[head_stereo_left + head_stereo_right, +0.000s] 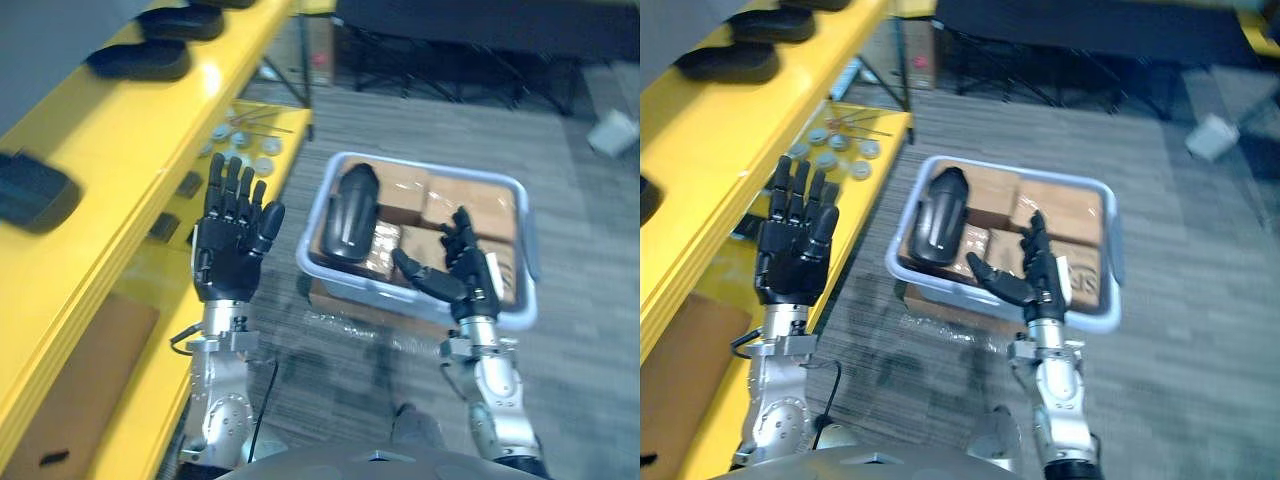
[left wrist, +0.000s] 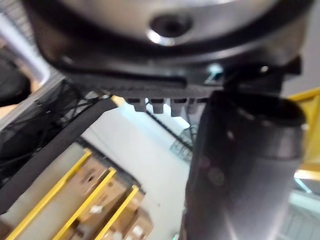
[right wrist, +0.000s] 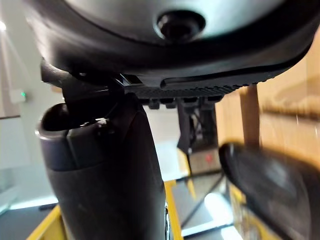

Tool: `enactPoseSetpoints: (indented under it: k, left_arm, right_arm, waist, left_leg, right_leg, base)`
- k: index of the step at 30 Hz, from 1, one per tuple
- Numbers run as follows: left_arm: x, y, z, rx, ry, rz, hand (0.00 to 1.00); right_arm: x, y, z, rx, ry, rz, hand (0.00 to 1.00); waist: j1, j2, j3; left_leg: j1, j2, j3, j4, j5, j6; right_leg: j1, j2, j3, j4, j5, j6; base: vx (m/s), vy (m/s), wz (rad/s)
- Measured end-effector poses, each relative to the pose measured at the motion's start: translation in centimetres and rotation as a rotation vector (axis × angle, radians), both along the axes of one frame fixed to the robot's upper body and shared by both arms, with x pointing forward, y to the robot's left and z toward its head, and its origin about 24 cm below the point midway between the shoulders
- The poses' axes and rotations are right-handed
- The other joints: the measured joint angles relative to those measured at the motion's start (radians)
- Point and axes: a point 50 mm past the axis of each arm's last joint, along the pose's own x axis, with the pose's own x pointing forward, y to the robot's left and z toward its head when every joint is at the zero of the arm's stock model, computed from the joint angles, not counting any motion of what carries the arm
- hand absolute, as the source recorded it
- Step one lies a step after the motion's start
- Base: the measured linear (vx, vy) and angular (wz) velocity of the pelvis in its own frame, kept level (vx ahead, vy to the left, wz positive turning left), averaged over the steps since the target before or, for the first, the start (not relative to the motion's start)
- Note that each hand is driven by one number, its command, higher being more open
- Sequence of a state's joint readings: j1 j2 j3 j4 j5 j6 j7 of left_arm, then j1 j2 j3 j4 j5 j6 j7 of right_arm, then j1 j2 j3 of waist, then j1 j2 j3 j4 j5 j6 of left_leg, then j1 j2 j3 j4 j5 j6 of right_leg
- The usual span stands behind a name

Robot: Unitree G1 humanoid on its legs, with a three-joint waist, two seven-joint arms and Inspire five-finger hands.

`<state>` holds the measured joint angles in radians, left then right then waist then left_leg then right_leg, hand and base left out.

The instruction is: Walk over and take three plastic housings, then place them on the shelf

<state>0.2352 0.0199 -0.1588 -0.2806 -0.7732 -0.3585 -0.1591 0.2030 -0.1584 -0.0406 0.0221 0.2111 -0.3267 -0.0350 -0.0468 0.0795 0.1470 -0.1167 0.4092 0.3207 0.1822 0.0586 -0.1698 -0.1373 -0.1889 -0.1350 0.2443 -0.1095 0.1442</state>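
Both hands open and empty; one housing in the bin
The left hand [image 1: 232, 240] is raised beside the yellow metal shelf [image 1: 150, 140], fingers straight and wide; the right hand [image 1: 462, 272] is at the near rim of the pale grey plastic bin [image 1: 365, 283], fingers loosely spread; a black oval plastic housing [image 1: 350, 210] lies in the bin's left side on brown cardboard boxes [image 1: 470, 200]; other black housings [image 1: 140, 60] sit on the shelf, far left.

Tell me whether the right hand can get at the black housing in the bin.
Probably yes: the right hand hovers open at the bin's near rim, and the housing lies uncovered inside.
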Motion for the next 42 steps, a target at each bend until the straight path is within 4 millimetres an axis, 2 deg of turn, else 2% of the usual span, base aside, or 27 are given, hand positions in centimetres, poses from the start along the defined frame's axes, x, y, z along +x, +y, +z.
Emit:
enactPoseSetpoints:
  k: [1, 3, 4, 6, 9, 10, 11, 14, 16, 17, 19, 20, 22, 25, 26, 30, 34, 36, 39, 42]
  left_arm:
    - [0.0, 0.0, 0.0, 0.004, 0.001, -0.004, 1.00]
    - [-0.1, 0.1, 0.0, 0.009, -0.002, 0.002, 1.00]
    - [-0.2, 0.1, -0.1, 0.011, 0.005, 0.006, 1.00]
    - [-0.3, 0.3, -0.3, 0.025, 0.014, 0.014, 1.00]
    - [-0.1, 0.5, 0.0, 0.067, -0.017, -0.001, 1.00]
    - [-0.1, 0.6, 0.1, 0.079, -0.029, -0.011, 1.00]
    - [-0.1, 0.6, 0.2, 0.086, -0.034, -0.017, 1.00]
    - [0.2, 0.7, 0.4, 0.124, -0.045, -0.041, 1.00]
    - [0.8, 0.5, 1.1, 0.139, -0.079, -0.058, 1.00]
    - [0.9, 0.4, 1.3, 0.140, -0.086, -0.057, 1.00]
    - [1.7, 0.0, 2.3, 0.166, -0.128, -0.058, 1.00]
    - [1.8, -0.2, 2.6, 0.169, -0.141, -0.063, 1.00]
    - [2.6, -1.4, 3.6, 0.171, -0.181, -0.117, 1.00]
    - [2.8, -2.1, 3.8, 0.207, -0.191, -0.144, 1.00]
    - [2.7, -2.2, 3.6, 0.214, -0.186, -0.158, 1.00]
    - [3.0, -2.5, 2.2, 0.251, -0.126, -0.201, 1.00]
    - [3.1, -3.0, 1.7, 0.254, -0.107, -0.225, 1.00]
    - [3.0, -3.3, 1.6, 0.253, -0.107, -0.242, 1.00]
    - [2.9, -3.9, 1.5, 0.248, -0.110, -0.270, 1.00]
    - [2.8, -4.2, 1.5, 0.246, -0.112, -0.286, 1.00]
  right_arm:
    - [-0.5, -0.7, -0.1, -0.003, 0.019, -0.030, 1.00]
    - [-1.7, -1.4, 0.5, -0.017, 0.016, -0.048, 1.00]
    - [-2.1, -1.6, 0.9, -0.017, 0.002, -0.050, 1.00]
    - [-2.6, -1.6, 1.3, 0.003, -0.010, -0.060, 1.00]
    - [-2.9, -1.4, 0.9, 0.026, 0.017, -0.083, 1.00]
    - [-2.6, -1.3, 0.7, 0.030, 0.023, -0.095, 1.00]
    - [-2.3, -1.2, 0.6, 0.026, 0.026, -0.101, 1.00]
    - [0.8, -1.1, -0.1, 0.030, 0.036, -0.145, 1.00]
    - [3.5, -1.7, 0.5, 0.036, 0.012, -0.197, 1.00]
    - [4.2, -1.8, 0.9, 0.032, 0.000, -0.204, 1.00]
    - [7.3, -2.1, 3.3, 0.015, -0.069, -0.226, 1.00]
    - [8.1, -2.2, 4.0, 0.010, -0.087, -0.231, 1.00]
    - [10.7, -3.0, 6.7, -0.015, -0.134, -0.265, 1.00]
    - [12.1, -3.4, 8.8, -0.033, -0.174, -0.275, 1.00]
    - [12.7, -3.7, 9.7, -0.049, -0.192, -0.272, 1.00]
    - [14.3, -4.5, 11.9, -0.093, -0.202, -0.241, 1.00]
    - [15.7, -4.4, 14.7, -0.156, -0.237, -0.185, 1.00]
    - [16.3, -4.4, 15.3, -0.173, -0.230, -0.165, 1.00]
    - [16.9, -4.6, 15.1, -0.186, -0.179, -0.155, 1.00]
    - [17.6, -5.1, 15.5, -0.229, -0.121, -0.155, 1.00]
  waist:
    - [-0.011, 0.002, -0.001]
    - [-0.011, 0.001, -0.002]
    - [-0.011, 0.002, -0.002]
    - [-0.012, -0.005, 0.002]
    - [-0.012, -0.017, 0.013]
    - [-0.010, -0.020, 0.022]
    - [-0.010, -0.023, 0.025]
    - [0.003, -0.041, 0.053]
    - [0.019, -0.036, 0.091]
    - [0.020, -0.033, 0.104]
    - [0.020, -0.018, 0.145]
    - [0.022, -0.015, 0.155]
    - [0.045, -0.014, 0.188]
    - [0.057, -0.013, 0.214]
    - [0.070, -0.014, 0.227]
    - [0.094, -0.013, 0.239]
    - [0.103, -0.001, 0.273]
    - [0.109, 0.003, 0.280]
    - [0.128, 0.006, 0.282]
    - [0.136, 0.026, 0.299]
  left_leg:
    - [0.010, -0.037, -0.002, -0.011, -0.060, 0.031]
    - [0.032, -0.070, -0.066, -0.019, -0.116, 0.068]
    - [0.034, -0.094, -0.094, -0.020, -0.150, 0.077]
    - [0.031, -0.142, -0.128, -0.011, -0.182, 0.079]
    - [0.017, -0.186, -0.128, -0.012, -0.177, 0.072]
    - [0.011, -0.205, -0.132, -0.013, -0.168, 0.050]
    - [0.007, -0.215, -0.133, -0.012, -0.167, 0.045]
    - [-0.020, -0.245, -0.135, -0.006, -0.165, 0.029]
    - [-0.057, -0.253, -0.156, 0.009, -0.162, 0.028]
    - [-0.063, -0.255, -0.164, 0.008, -0.155, 0.030]
    - [-0.102, -0.256, -0.200, 0.007, -0.131, 0.020]
    - [-0.111, -0.256, -0.207, 0.007, -0.127, 0.022]
    - [-0.141, -0.258, -0.220, 0.008, -0.115, 0.023]
    - [-0.157, -0.260, -0.242, 0.013, -0.113, 0.024]
    - [-0.158, -0.261, -0.245, 0.013, -0.112, 0.025]
    - [-0.175, -0.267, -0.271, 0.016, -0.110, 0.028]
    - [-0.178, -0.276, -0.298, 0.017, -0.102, 0.035]
    - [-0.179, -0.280, -0.306, 0.017, -0.100, 0.035]
    - [-0.185, -0.280, -0.318, 0.017, -0.093, 0.034]
    - [-0.186, -0.283, -0.336, 0.005, -0.076, 0.033]
  right_leg:
    - [-0.002, 0.021, 0.022, -0.022, 0.017, -0.008]
    - [-0.030, 0.039, 0.069, -0.021, 0.026, -0.011]
    - [-0.047, 0.044, 0.095, -0.024, 0.037, -0.008]
    - [-0.053, 0.028, 0.130, -0.072, 0.079, 0.008]
    - [-0.031, -0.016, 0.104, -0.162, 0.147, 0.028]
    - [-0.019, -0.035, 0.097, -0.194, 0.170, 0.038]
    - [-0.018, -0.045, 0.095, -0.204, 0.179, 0.042]
    - [-0.025, -0.074, 0.085, -0.241, 0.215, 0.044]
    - [-0.035, -0.081, 0.057, -0.263, 0.238, 0.040]
    - [-0.036, -0.081, 0.051, -0.265, 0.241, 0.039]
    - [-0.045, -0.079, 0.017, -0.277, 0.256, 0.038]
    - [-0.050, -0.078, 0.011, -0.278, 0.261, 0.035]
    - [-0.067, -0.077, 0.000, -0.284, 0.273, 0.034]
    - [-0.068, -0.078, -0.025, -0.284, 0.281, 0.032]
    - [-0.067, -0.078, -0.031, -0.284, 0.286, 0.028]
    - [-0.066, -0.082, -0.067, -0.279, 0.287, 0.027]
    - [-0.061, -0.088, -0.092, -0.261, 0.287, 0.027]
    - [-0.056, -0.092, -0.110, -0.261, 0.287, 0.027]
    - [-0.055, -0.093, -0.124, -0.254, 0.286, 0.027]
    - [-0.067, -0.097, -0.142, -0.213, 0.276, 0.014]
  base:
    - [-0.03, -0.099, -1.06]
    - [0.00, -0.096, -0.83]
    - [-0.02, -0.035, -0.89]
    - [-0.07, 0.068, -0.64]
    - [-0.07, 0.119, -0.07]
    - [-0.06, 0.143, 0.11]
    - [-0.08, 0.161, 0.11]
    - [-0.08, 0.093, 0.00]
    - [-0.06, 0.026, 0.16]
    - [-0.04, -0.006, 0.33]
    - [-0.02, -0.023, 0.34]
    - [-0.02, -0.026, 0.26]
    - [-0.02, -0.015, 0.16]
    - [-0.01, 0.001, 0.18]
    - [0.01, 0.013, 0.11]
    - [0.02, 0.011, 0.16]
    - [0.00, 0.006, 0.14]
    - [-0.01, 0.009, 0.15]
    - [-0.02, -0.005, 0.12]
    - [-0.05, -0.003, 0.16]
